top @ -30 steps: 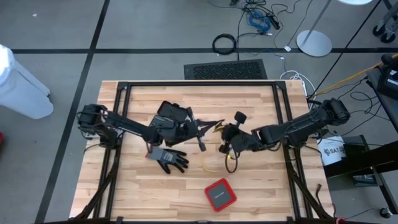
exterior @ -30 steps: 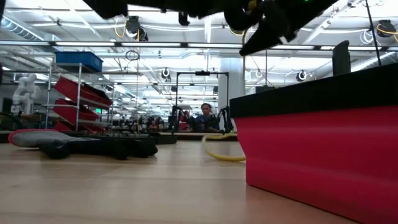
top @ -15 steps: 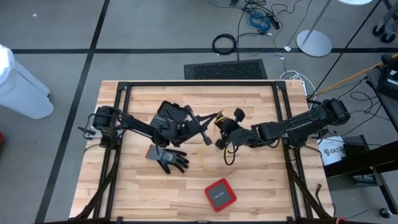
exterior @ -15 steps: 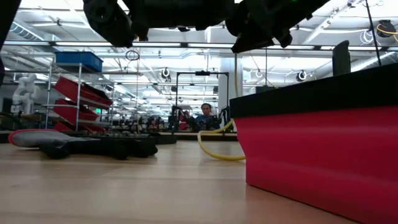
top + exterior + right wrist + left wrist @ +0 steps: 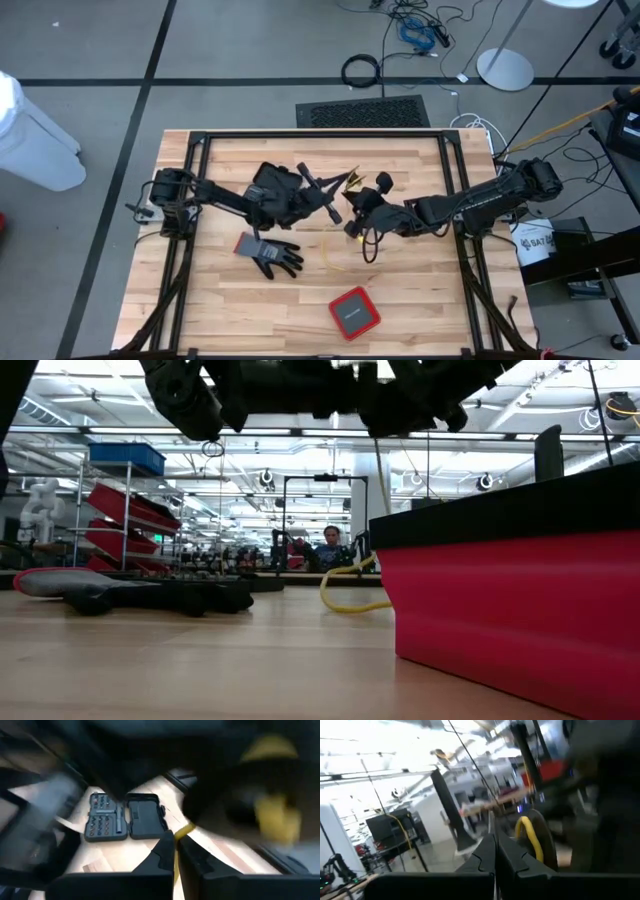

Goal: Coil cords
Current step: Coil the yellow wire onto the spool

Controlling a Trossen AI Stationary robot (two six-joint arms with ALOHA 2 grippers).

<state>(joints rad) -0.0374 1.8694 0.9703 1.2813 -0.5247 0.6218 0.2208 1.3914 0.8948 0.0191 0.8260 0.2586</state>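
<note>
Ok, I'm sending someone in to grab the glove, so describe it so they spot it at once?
Start at the wooden table and look on the left arm's side, just nearer the front edge than the left gripper. The glove lies flat there, dark with a grey cuff and spread fingers. The thin yellow cord and the square red box nearby look nothing like it.

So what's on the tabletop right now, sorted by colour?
Yellow: 1, the cord
Grey and black: 1, the glove
Red: 1, the box
Black: 1, the open bit case
Total: 4
</note>
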